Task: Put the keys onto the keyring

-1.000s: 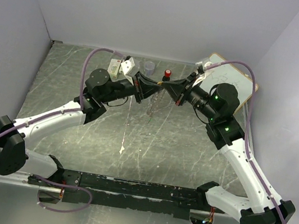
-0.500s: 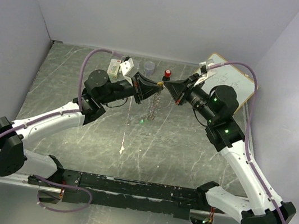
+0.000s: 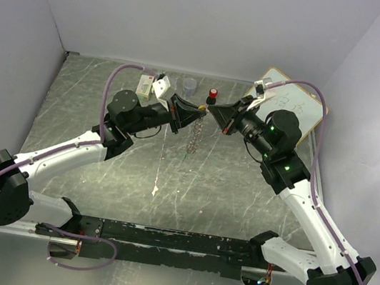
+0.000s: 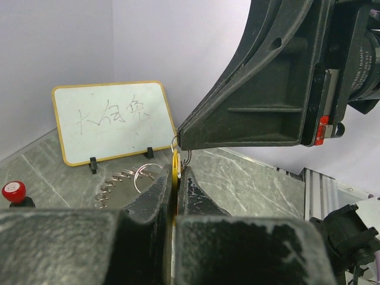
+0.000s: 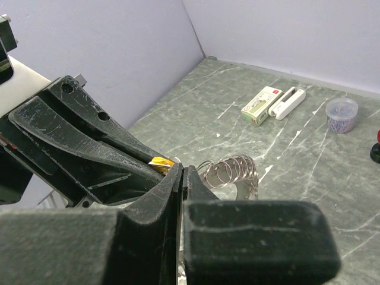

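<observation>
Left wrist view: left jaws pinch the tiny yellow-orange key (image 4: pixel 175 169) against right jaws clamping the fringed silvery metal keyring (image 4: pixel 120 180). Small misalignment may drop the key.

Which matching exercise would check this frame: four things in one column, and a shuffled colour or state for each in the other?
Things:
1. yellow key
2. keyring
3. whiteboard
4. cup

States:
a. clear, holds purplish bits
b. silvery, dangling in mid-air
c. pinched in the left gripper
d. propped up, handwriting on it

Pairs: 1-c, 2-b, 3-d, 4-a
</observation>
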`<state>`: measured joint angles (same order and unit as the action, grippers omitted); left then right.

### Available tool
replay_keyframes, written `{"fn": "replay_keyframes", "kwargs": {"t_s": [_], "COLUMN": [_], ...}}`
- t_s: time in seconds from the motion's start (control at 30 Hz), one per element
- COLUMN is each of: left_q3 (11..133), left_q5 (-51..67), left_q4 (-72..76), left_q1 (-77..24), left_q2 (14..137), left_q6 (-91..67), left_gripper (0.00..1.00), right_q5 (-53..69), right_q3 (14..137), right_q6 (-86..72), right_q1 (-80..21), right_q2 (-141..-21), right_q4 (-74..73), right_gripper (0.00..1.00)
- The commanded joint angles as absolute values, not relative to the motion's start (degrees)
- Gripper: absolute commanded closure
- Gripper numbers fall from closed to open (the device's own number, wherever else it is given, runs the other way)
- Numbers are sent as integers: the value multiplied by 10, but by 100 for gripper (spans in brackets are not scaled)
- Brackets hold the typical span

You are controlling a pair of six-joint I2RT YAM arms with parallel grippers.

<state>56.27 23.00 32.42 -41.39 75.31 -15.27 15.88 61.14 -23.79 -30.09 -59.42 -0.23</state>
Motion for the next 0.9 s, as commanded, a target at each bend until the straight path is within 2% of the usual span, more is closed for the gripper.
{"fn": "replay_keyframes", "kwargs": {"t_s": [0.0,0.13,0.3,0.5,0.87], "left_q3": [573,580,589,600,608], "left_q5": [217,230,250,288,382], "left_q4": [336,329,316,311,327], "left_q1": [-408,-408,-408,-407,-398], "left_q2": [732,735,736,740,740], "left_q6": [-136,-127,-117,-106,-107], "left_gripper": [93,93,93,93,93], "right_q5": [132,143,161,215,318], "right_q3": [616,623,622,621,609], "right_q6": [-220,-211,-206,-209,-236], "right_q1": [-289,-289,-288,-286,-258], "right_q2": [-578,-578,-577,-581,-602], "right_q4": [5,0,4,28,77], "right_gripper": [100,100,72,56,53]}}
